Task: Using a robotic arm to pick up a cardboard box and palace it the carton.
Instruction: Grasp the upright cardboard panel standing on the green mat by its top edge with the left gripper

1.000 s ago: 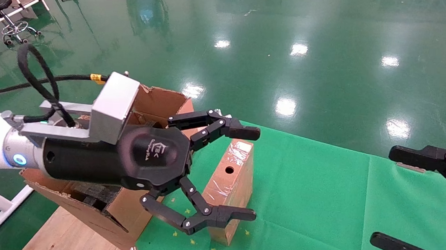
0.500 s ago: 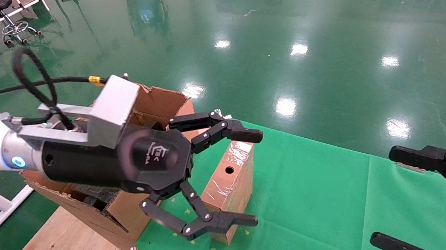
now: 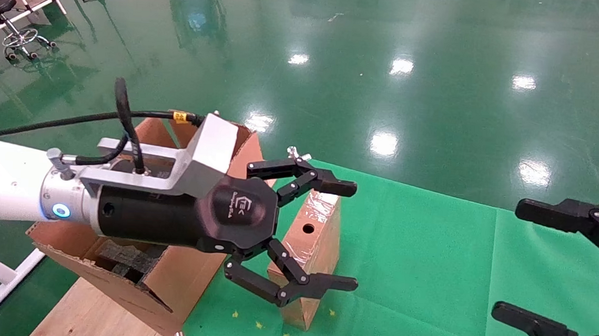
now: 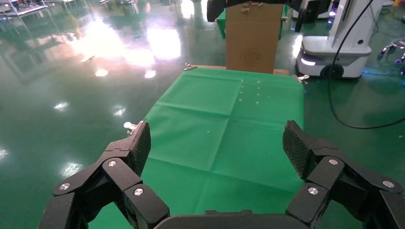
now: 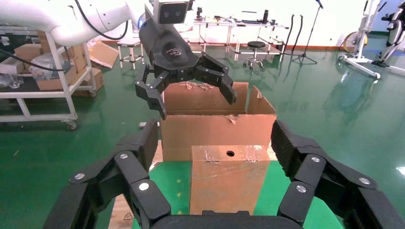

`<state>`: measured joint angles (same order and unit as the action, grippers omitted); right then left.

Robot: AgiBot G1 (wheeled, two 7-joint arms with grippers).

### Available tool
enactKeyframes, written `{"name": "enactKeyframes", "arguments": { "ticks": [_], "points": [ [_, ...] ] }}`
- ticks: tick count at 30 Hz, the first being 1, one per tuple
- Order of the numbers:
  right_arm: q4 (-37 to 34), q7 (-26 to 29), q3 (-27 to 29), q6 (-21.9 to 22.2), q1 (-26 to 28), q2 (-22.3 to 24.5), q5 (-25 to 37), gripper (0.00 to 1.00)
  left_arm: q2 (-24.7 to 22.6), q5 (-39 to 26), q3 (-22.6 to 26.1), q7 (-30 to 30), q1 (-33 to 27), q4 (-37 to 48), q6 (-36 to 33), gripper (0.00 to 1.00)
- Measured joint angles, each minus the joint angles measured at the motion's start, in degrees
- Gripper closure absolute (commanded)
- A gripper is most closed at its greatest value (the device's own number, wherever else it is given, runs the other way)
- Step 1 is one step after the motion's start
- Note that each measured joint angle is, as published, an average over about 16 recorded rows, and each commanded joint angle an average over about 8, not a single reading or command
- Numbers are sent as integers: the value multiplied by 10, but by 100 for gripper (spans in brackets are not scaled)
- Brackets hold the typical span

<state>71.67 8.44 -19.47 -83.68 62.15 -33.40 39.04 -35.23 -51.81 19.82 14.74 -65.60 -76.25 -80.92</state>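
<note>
The slim taped cardboard box (image 3: 320,243) stands on its edge on the green cloth (image 3: 430,261), its round hole facing up. It also shows in the right wrist view (image 5: 229,183). The big torn carton (image 3: 186,281) stands just to its left, with black foam inside; it also shows in the right wrist view (image 5: 217,126). My left gripper (image 3: 352,236), on the white arm, is open and empty. It hovers over the box with one finger past each end, and it also shows from the right wrist (image 5: 196,102). The box is out of the left wrist view. My right gripper (image 3: 509,260) is open and empty at the right edge.
The carton rests on a wooden board (image 3: 99,312) at the table's left end. A stool and stands (image 3: 4,15) are on the green floor far left. The left wrist view shows another brown box (image 4: 252,38) and a white robot base (image 4: 334,52) beyond the cloth.
My left gripper has moved right, toward the cardboard box, and turned a little; its open fingers now bracket the box more closely. The box and right gripper stay almost still.
</note>
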Motion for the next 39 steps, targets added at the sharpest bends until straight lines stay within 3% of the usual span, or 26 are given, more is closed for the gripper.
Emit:
{"name": "enactKeyframes", "arguments": {
  "ticks": [7,14,24,39],
  "points": [
    [0,0,0,0,0,0,0,100,1,-70,24,49,-44,-7,21,0],
    [0,0,0,0,0,0,0,100,-11,-169,67,160,-122,-14,27,0],
    [0,0,0,0,0,0,0,100,-50,-276,137,330,-230,-15,-26,0],
    [0,0,0,0,0,0,0,100,-111,-416,245,498,-316,-15,-72,0]
  ]
}}
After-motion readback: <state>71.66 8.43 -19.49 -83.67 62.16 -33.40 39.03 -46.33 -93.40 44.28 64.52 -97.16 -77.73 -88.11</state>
